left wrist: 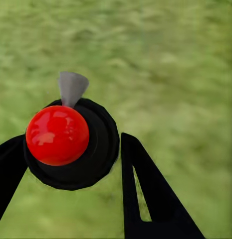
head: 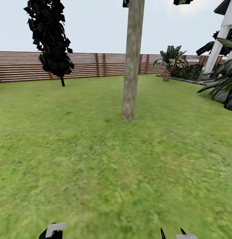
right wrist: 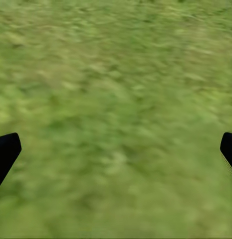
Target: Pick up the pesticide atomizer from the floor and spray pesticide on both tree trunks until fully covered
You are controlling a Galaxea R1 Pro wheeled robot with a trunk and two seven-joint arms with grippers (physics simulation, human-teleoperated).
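Head view: a grey-brown tree trunk [head: 132, 63] stands ahead on the lawn [head: 96, 159], fence [head: 89, 64] far behind.

Left wrist view: left gripper [left wrist: 71, 164] jaws clench the red-capped pesticide atomizer [left wrist: 63, 142].

Right wrist view: right gripper [right wrist: 116, 154] jaws released over grass.

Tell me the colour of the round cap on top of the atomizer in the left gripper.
Glossy red cap, above the atomizer's black body; clearest in the left wrist view.

Atomizer [left wrist: 71, 144] in my left pincer [left wrist: 71, 194]: glossy red plastic-looking ball cap, matt black collar, dull grey nozzle. My fingers [left wrist: 150, 199]: matt black. Tree trunk [head: 132, 63]: mottled grey-brown, smooth bark. Fence [head: 86, 65]: brown wooden slats. Lawn [head: 106, 166]: rough matt grass.
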